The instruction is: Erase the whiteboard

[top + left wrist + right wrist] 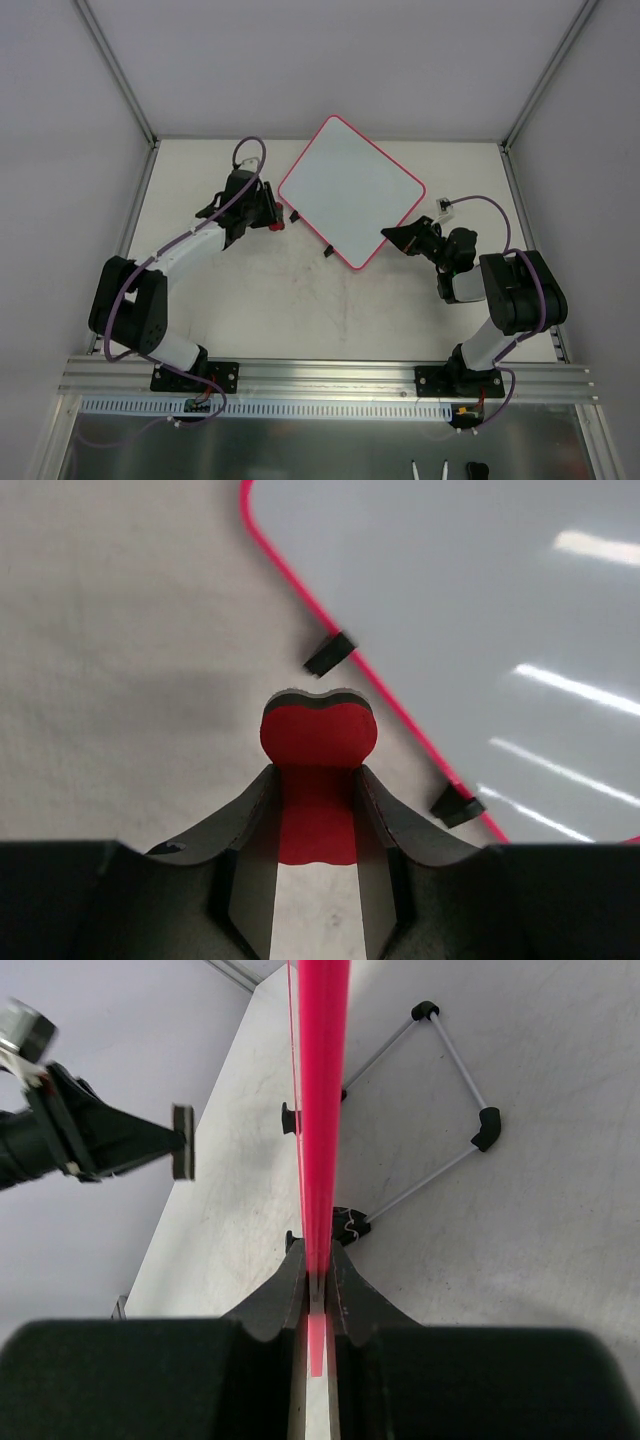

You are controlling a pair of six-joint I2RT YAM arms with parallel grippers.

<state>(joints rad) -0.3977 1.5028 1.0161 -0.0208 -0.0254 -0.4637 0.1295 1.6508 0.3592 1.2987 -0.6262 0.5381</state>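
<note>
The whiteboard (350,190), white with a red-pink rim, lies turned like a diamond at the table's back middle; I see no scribble on its face. Two black clips (330,653) sit on its lower-left edge. My right gripper (392,236) is shut on the board's right rim, which runs edge-on between the fingers in the right wrist view (322,1110). My left gripper (268,215) is shut on the red eraser block (318,735), just left of the board's edge (300,590), apart from it. The board's face also fills the upper right of the left wrist view (480,610).
A wire stand (440,1110) with black corner pieces is fixed to the board's back. Enclosure walls and metal posts (120,70) ring the table. An aluminium rail (330,375) runs along the near edge. A white cable connector (445,208) lies behind my right wrist.
</note>
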